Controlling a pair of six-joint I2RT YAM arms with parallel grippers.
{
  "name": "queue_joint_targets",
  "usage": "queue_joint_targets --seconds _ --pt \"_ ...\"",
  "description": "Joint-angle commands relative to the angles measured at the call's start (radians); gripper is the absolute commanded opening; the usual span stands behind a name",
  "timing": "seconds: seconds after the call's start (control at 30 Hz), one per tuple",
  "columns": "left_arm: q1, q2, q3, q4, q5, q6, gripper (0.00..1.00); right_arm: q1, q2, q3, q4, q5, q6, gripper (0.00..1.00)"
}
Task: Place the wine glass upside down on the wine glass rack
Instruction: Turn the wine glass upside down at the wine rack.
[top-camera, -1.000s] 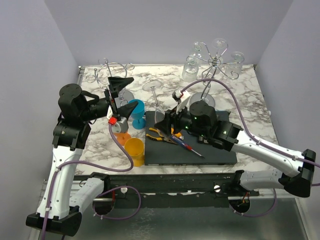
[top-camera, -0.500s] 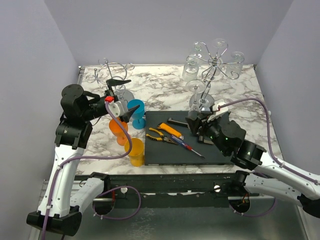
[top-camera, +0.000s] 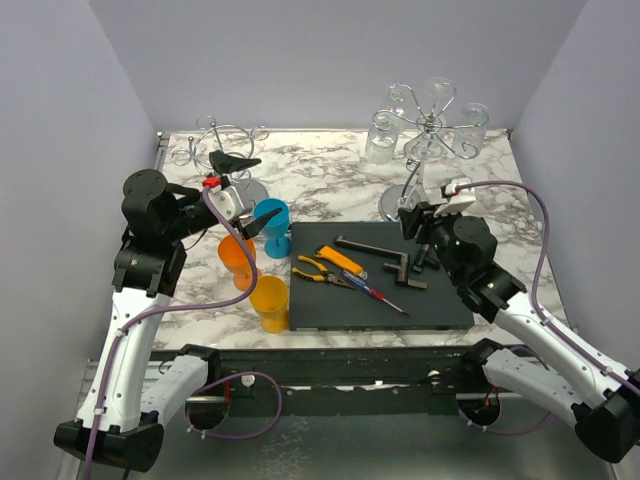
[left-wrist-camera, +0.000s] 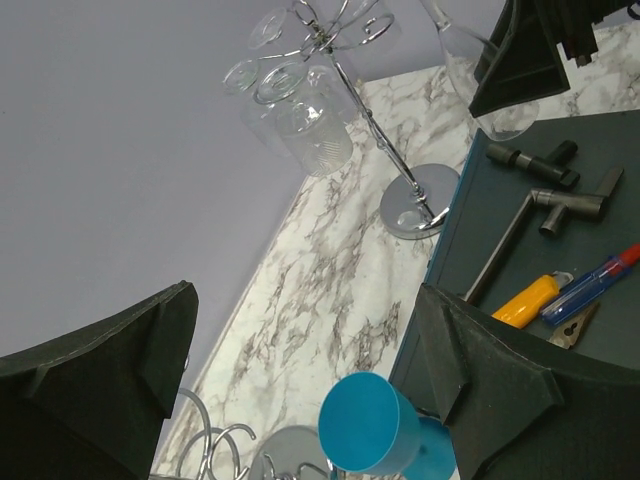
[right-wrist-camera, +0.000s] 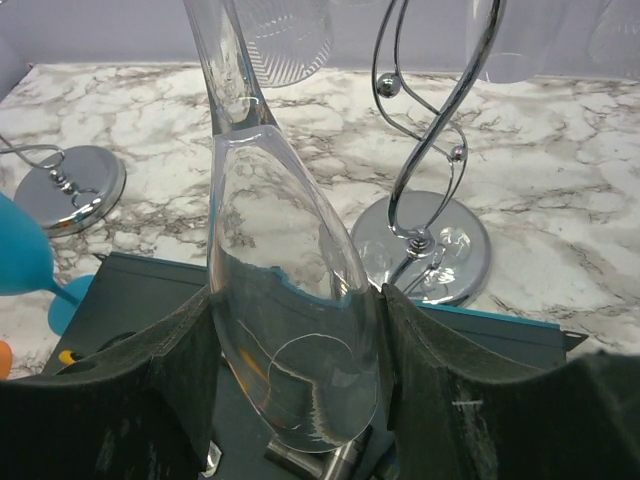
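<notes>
The clear stemmed wine glass (right-wrist-camera: 280, 260) was pinched by its bowl in the right gripper (right-wrist-camera: 297, 345), rim down and stem up near the chrome wire rack (right-wrist-camera: 420, 150), seemingly so its foot could be slid onto an arm, while the left gripper (left-wrist-camera: 305, 340) was held spread, empty.
</notes>
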Motion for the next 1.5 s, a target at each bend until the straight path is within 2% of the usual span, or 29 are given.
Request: queue_joint_targets --seconds 0.0,0.17,0.77,1.47 --pt "-0.004 -0.011 -0.020 0.028 -0.010 -0.030 0.99 -0.046 0.045 0.025 0.083 -0.083 0.003 0.01" --pt "-0.005 -0.016 -0.036 0.031 -0.011 -0.018 0.99 -0.110 0.074 0.018 0.119 -0.119 0.041 0.00" --pt "-0.005 -0.033 -0.054 0.038 -0.006 -0.008 0.99 -0.190 0.201 0.050 0.211 -0.160 0.069 0.01" --pt "-0.004 -0.060 -0.078 0.037 0.005 -0.004 0.99 -0.200 0.351 0.112 0.266 -0.224 0.062 0.01"
